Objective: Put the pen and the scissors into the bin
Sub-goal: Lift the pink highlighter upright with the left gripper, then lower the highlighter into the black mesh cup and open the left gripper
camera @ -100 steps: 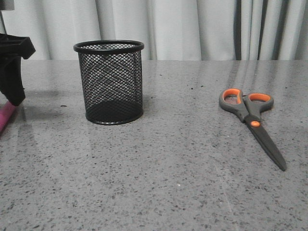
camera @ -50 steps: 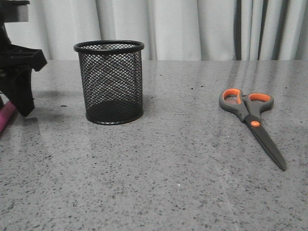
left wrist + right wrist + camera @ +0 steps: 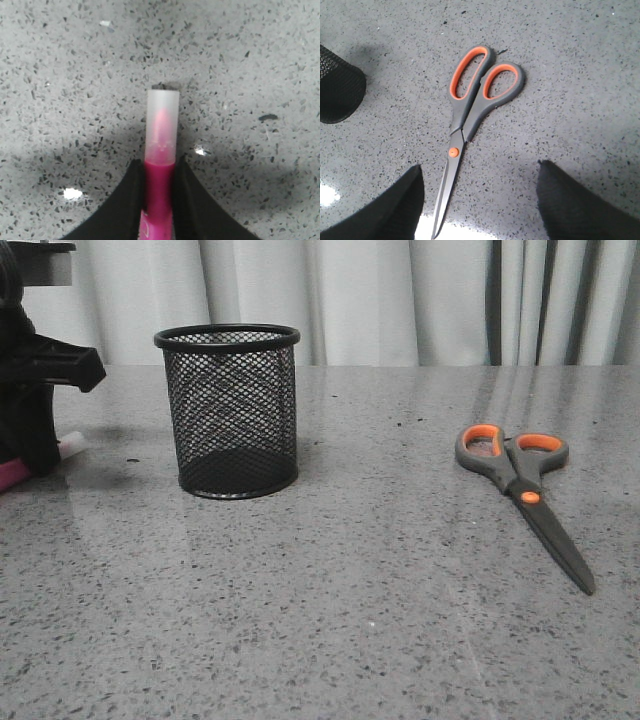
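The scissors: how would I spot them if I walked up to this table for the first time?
Start at the grey speckled table and find the black mesh bin standing on it; the scissors lie flat well to the right of it, closed, handles toward the curtain. They are the only thing with orange-lined grey loops and an orange pivot screw; the pen, in the left fingers, is pink.

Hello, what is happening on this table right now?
The left tool is shut on the pink pen, at the left edge of the table, beside the black mesh bin. The bin is empty. The scissors lie flat on the right side, untouched; the right tool hangs open above them. Nothing is in the bin yet.
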Motion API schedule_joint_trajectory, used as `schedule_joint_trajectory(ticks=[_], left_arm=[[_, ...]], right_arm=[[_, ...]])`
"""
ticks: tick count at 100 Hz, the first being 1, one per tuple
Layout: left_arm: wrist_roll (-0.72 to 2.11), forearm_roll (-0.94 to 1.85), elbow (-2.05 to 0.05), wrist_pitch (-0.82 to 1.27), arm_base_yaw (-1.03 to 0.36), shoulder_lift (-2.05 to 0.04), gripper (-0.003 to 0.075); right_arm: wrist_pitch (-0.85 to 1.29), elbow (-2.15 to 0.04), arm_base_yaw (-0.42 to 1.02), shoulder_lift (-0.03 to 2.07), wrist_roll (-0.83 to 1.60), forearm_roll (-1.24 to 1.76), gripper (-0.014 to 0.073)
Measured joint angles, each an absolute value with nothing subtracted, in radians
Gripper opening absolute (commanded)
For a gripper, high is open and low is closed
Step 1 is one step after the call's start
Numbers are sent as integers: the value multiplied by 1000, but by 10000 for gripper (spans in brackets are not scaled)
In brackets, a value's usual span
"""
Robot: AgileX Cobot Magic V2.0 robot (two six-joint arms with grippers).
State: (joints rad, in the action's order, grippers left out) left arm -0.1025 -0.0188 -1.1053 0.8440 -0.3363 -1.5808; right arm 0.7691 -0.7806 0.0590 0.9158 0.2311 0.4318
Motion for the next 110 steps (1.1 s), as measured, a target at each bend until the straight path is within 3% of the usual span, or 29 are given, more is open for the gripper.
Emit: schedule_joint_trajectory(ticks=[18,53,84,110], left_arm=[[-103,-34,-1088,819,-339,-1506,-20],[-9,95,-1087,560,-365,-1226,-20],[26,144,-1086,214,-576,-1300,-20],[29,148,-1085,87,-656,-1457,-20]], right_arm=[[769,-781,59,916,232,432,434],[758,-781,59,916,232,432,434],[756,-781,59,916,233,432,434],[756,-781,59,916,235,432,434]])
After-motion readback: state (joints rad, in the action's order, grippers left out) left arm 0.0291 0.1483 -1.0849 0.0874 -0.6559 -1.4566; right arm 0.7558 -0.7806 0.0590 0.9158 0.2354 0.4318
